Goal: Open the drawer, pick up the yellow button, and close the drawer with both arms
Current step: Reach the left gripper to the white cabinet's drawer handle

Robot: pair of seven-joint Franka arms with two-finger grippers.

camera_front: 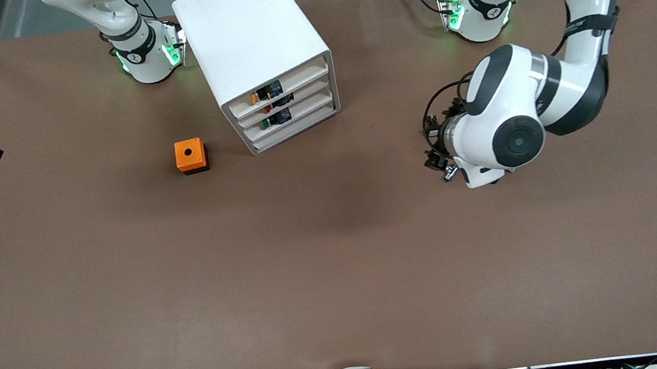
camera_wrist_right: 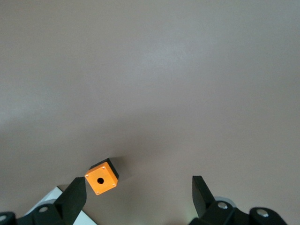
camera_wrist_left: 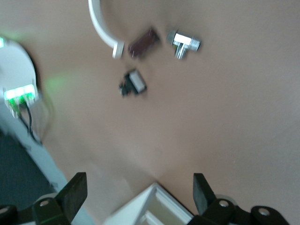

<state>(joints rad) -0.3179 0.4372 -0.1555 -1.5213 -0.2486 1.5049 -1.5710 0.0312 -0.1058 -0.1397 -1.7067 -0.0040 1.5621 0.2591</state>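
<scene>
The white cabinet [camera_front: 263, 49] stands at the robots' edge of the table, with three drawer fronts in line. The top drawer [camera_front: 292, 83] holds the orange-capped button [camera_front: 255, 98], which shows through its front. My left gripper [camera_wrist_left: 138, 194] is open and empty in the air. It faces a corner of the cabinet [camera_wrist_left: 154, 208], and its hand [camera_front: 440, 159] is over bare table toward the left arm's end. My right gripper [camera_wrist_right: 138, 194] is open and empty, high over the table near the orange cube [camera_wrist_right: 101, 177]. It is at the left edge of the front view.
The orange cube with a hole [camera_front: 190, 155] sits on the table beside the cabinet, nearer the front camera. The lower drawers hold red- and green-capped buttons [camera_front: 267, 117]. The left wrist view shows a chrome fitting [camera_wrist_left: 183, 43] and a small dark block [camera_wrist_left: 132, 83].
</scene>
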